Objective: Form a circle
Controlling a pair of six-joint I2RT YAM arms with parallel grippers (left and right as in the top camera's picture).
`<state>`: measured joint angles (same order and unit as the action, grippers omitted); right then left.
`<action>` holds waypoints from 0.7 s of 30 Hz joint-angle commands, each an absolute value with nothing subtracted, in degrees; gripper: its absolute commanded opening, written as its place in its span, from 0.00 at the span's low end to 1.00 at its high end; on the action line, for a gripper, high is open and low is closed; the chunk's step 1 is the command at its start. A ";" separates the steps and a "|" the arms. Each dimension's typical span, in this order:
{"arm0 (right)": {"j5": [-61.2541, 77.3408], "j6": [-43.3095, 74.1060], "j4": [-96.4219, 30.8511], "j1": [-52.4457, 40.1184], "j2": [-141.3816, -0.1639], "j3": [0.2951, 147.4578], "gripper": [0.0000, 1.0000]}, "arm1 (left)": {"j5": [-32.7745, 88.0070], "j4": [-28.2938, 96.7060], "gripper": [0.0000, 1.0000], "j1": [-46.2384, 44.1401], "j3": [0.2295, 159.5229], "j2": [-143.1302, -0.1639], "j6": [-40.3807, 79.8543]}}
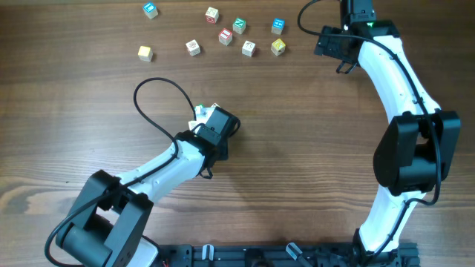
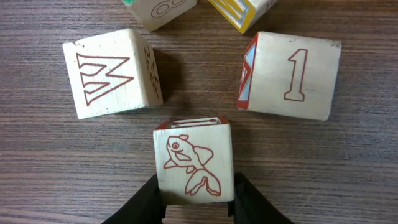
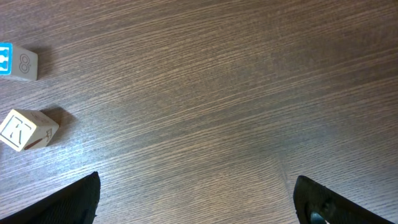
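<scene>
In the left wrist view my left gripper (image 2: 194,200) is shut on a cream cube with a red fish outline (image 2: 194,158), its black fingers (image 2: 149,202) pressed on both sides. This cube closes the near side of the circle, between a cube with a zigzag letter (image 2: 112,73) on the left and a cube marked 1 (image 2: 290,74) on the right. Two more cubes (image 2: 163,9) sit at the far side, cut off by the frame. Overhead, the left gripper (image 1: 206,124) covers most of this ring. My right gripper (image 1: 335,46) stands open over bare wood.
Several loose letter cubes lie scattered along the back of the table, from a blue-faced one (image 1: 151,10) to a yellow one (image 1: 277,47). Two of them, one blue-faced (image 3: 18,62) and one tilted (image 3: 28,129), show at the left of the right wrist view.
</scene>
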<state>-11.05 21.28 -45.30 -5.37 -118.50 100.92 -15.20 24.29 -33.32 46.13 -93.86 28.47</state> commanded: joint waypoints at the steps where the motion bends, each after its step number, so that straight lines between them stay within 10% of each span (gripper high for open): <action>1: -12.21 21.02 -45.17 -5.43 -117.91 101.75 1.00 | -15.92 24.18 0.33 -33.28 45.74 -94.24 25.89; 13: -12.21 20.99 -45.17 -5.43 -117.91 101.78 0.99 | -15.94 24.18 0.68 -33.26 46.30 -90.80 26.63; 21: -12.21 20.99 -45.15 -5.43 -117.91 101.75 0.99 | -16.14 25.17 0.61 -33.10 46.39 -86.70 31.70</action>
<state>-11.05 21.28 -45.30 -5.37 -118.50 100.92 -15.18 24.34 -33.32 46.13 -86.46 28.58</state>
